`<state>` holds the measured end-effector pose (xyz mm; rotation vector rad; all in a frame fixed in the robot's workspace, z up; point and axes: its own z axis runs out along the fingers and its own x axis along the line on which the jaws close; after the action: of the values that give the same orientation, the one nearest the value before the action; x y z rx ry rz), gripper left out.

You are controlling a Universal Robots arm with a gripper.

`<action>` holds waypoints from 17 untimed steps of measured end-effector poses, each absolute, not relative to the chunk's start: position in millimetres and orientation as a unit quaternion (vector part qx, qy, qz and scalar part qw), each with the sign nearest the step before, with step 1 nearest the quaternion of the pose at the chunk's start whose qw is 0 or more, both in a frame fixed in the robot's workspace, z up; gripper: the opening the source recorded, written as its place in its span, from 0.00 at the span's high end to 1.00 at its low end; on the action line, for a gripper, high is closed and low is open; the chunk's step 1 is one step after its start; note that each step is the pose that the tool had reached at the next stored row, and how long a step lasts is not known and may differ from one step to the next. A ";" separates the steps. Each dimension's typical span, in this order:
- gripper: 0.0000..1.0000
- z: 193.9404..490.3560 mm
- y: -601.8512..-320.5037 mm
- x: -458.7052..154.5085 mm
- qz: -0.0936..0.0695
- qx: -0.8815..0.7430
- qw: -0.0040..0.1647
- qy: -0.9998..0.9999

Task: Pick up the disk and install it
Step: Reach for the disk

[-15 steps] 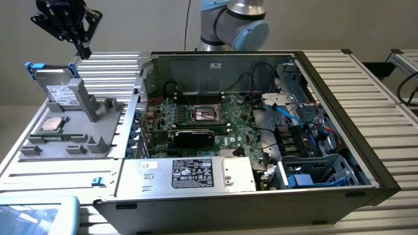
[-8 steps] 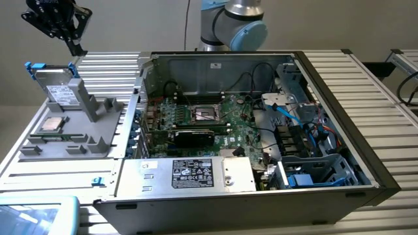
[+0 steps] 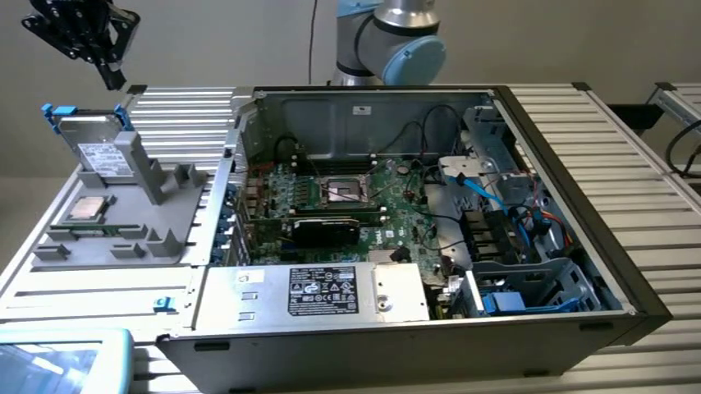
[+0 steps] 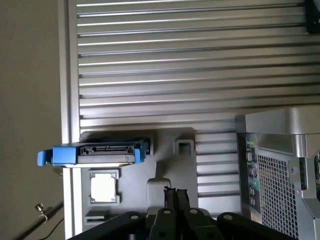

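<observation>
The disk point(image 3: 101, 154) stands on edge in a grey holder point(image 3: 143, 222) at the exterior view's left, its silver body and white label framed by a blue carrier. In the wrist view the disk point(image 4: 100, 153) appears edge-on with its connector facing the camera. My gripper point(image 3: 111, 79) hangs high above the disk, well apart from it, with nothing in it. The black fingers point(image 4: 170, 197) are pressed together, so the gripper point(image 4: 175, 192) is shut.
A small square CPU chip point(image 3: 87, 208) lies in the holder beside the disk. The open computer case point(image 3: 438, 205) with its motherboard, cables and a silver box point(image 3: 328, 291) takes up the middle. Ribbed aluminium table point(image 4: 175, 65) surrounds everything. A blue-edged object point(image 3: 66, 361) sits at the near corner.
</observation>
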<state>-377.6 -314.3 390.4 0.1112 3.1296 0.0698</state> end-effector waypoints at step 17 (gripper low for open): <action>0.89 389.5 -302.3 -423.9 0.022 0.036 -0.009 0.999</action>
<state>-423.9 -302.3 389.5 0.1130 3.1558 0.0690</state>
